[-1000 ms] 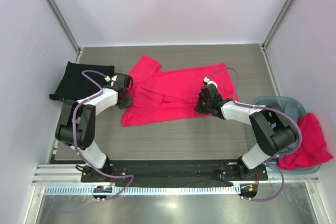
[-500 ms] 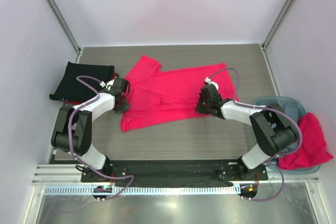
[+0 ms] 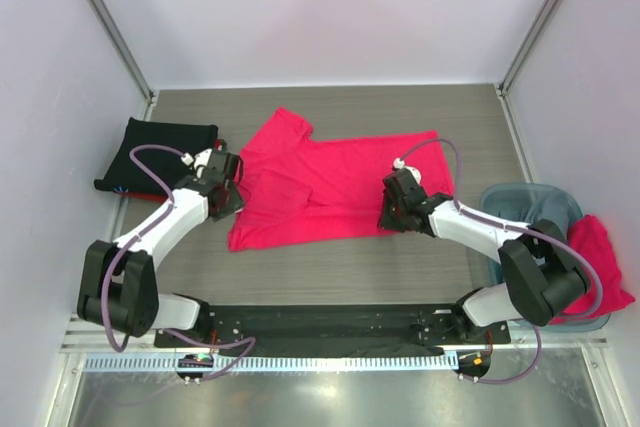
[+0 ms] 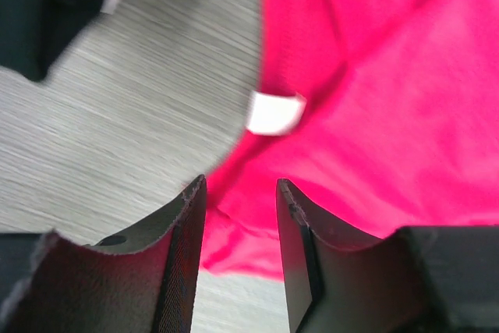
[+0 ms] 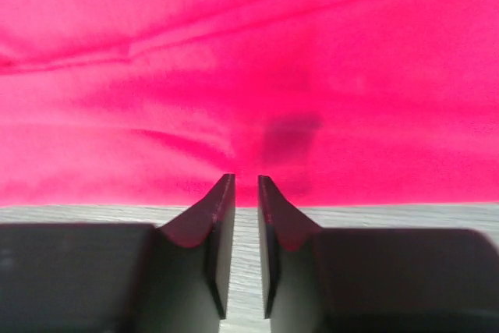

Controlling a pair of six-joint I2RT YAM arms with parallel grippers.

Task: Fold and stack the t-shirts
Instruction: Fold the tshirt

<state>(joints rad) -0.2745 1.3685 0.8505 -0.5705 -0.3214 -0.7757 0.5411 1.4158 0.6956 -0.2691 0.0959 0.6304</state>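
Note:
The bright pinkish-red t-shirt (image 3: 330,187) lies spread on the table's middle, one sleeve (image 3: 285,125) pointing to the back left. Its white neck label (image 4: 274,112) shows in the left wrist view. My left gripper (image 3: 226,190) is at the shirt's left edge, with its jaws apart over a fold of the cloth (image 4: 242,224). My right gripper (image 3: 392,211) is at the shirt's near hem (image 5: 245,185). Its jaws are almost together, with their tips on the cloth. A folded black t-shirt (image 3: 155,152) lies at the far left.
A grey-blue bin (image 3: 530,202) stands at the right edge with another pinkish-red garment (image 3: 590,267) hanging over it. Grey walls and metal frame posts close in the table on three sides. The arm bases stand on a black plate (image 3: 320,322) at the near edge.
Both grippers have moved only a little, the left one mainly upward. The shirt's near hem has slid a little nearer, and its right part lies flatter and wider. The left elbow has swung outward.

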